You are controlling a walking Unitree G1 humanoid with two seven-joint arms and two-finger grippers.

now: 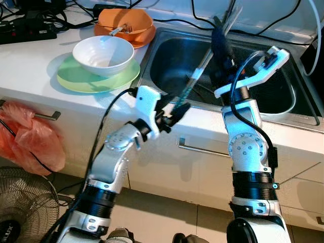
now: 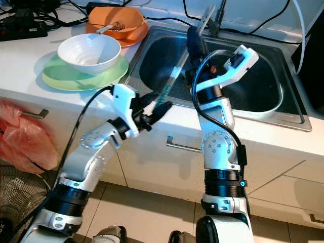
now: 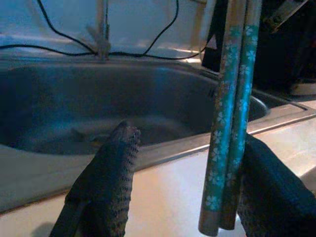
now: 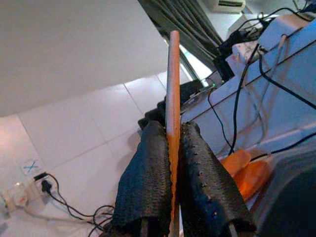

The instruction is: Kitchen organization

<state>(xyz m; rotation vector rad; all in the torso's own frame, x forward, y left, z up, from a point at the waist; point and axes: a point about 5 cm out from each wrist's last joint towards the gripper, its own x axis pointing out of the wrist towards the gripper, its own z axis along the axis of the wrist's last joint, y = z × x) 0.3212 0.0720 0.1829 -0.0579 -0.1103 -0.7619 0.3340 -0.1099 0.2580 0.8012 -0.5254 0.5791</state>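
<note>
chopsticks (image 1: 190,87) — teal, flower-patterned pair | tilted, leaning over the sink's (image 1: 283,114) front edge

Sink basin (image 1: 263,96) left open on right side; left half crossed by chopsticks (image 1: 195,81) slanting over rim. Counter left of sink blocked by stacked bowl (image 1: 103,54), plates (image 1: 76,78).

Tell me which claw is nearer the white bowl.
Left. The left claw hangs off the counter edge, just past the white bowl; the right claw is farther away, over the sink.
</note>
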